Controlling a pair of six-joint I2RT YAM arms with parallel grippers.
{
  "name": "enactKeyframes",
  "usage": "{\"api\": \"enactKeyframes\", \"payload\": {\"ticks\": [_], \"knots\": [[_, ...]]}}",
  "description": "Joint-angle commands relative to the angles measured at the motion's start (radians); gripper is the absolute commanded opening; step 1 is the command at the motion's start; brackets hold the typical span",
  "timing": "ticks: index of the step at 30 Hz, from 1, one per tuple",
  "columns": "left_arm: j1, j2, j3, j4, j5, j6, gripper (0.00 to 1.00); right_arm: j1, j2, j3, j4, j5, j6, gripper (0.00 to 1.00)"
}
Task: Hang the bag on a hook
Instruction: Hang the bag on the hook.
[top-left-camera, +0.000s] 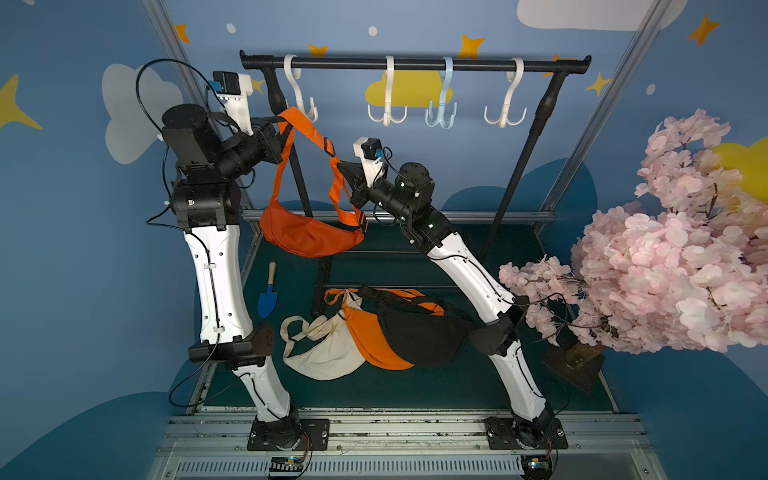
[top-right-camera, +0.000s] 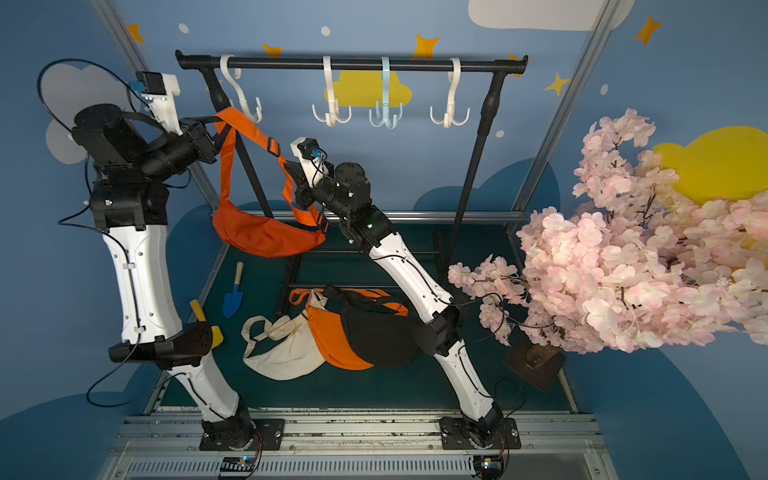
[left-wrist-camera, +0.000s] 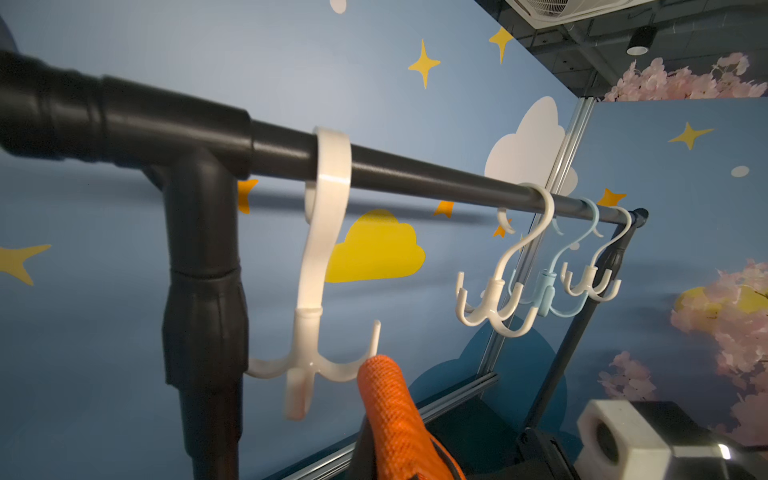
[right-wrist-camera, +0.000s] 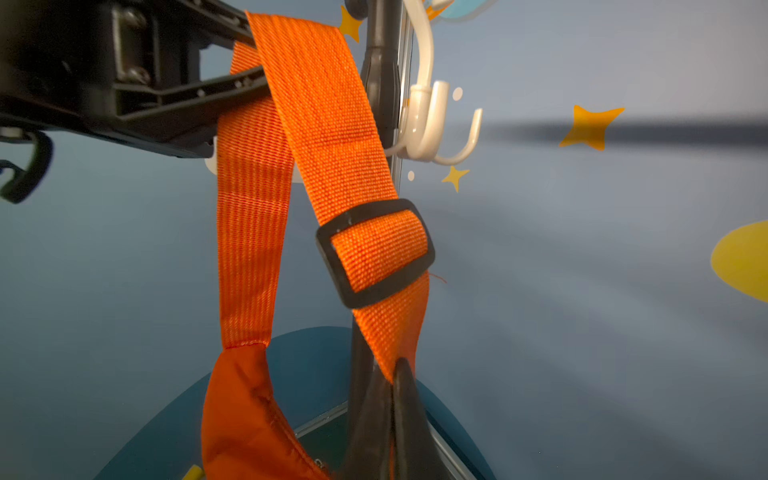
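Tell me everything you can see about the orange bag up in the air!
The orange bag is a crescent-shaped fabric pouch hanging in the air. Its woven orange strap carries a black slider buckle. The left gripper is shut on the strap's top; the right gripper is shut on it lower down. The strap's top sits beside the end white hook, not yet over it.

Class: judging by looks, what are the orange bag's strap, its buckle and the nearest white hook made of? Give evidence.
Strap: woven webbing, probably nylon; ribbed weave visible.
Buckle: matte black, likely plastic; moulded edges.
Hook: smooth, faintly glossy white plastic, seemingly moulded.
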Motion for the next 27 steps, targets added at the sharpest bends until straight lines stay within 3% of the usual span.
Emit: {"api": "enactKeyframes", "payload": {"ticks": [1, 8, 19, 27], "knots": [[0.043, 0.044, 0.053, 0.054, -0.043, -0.096, 0.04, -0.020, -0.037, 0.005, -0.007, 0.017, -0.015, 0.00], [0.075, 0.098, 0.057, 0.146, -0.035, -0.202, 0.04, -0.048, -0.044, 0.005, -0.024, -0.007, -0.015, 0.00], [0.079, 0.104, 0.058, 0.206, 0.038, -0.263, 0.04, -0.059, -0.064, 0.006, -0.024, -0.026, -0.065, 0.00], [0.084, 0.095, 0.057, 0.240, -0.051, -0.278, 0.04, -0.072, -0.057, 0.022, -0.015, -0.026, -0.075, 0.00]]}}
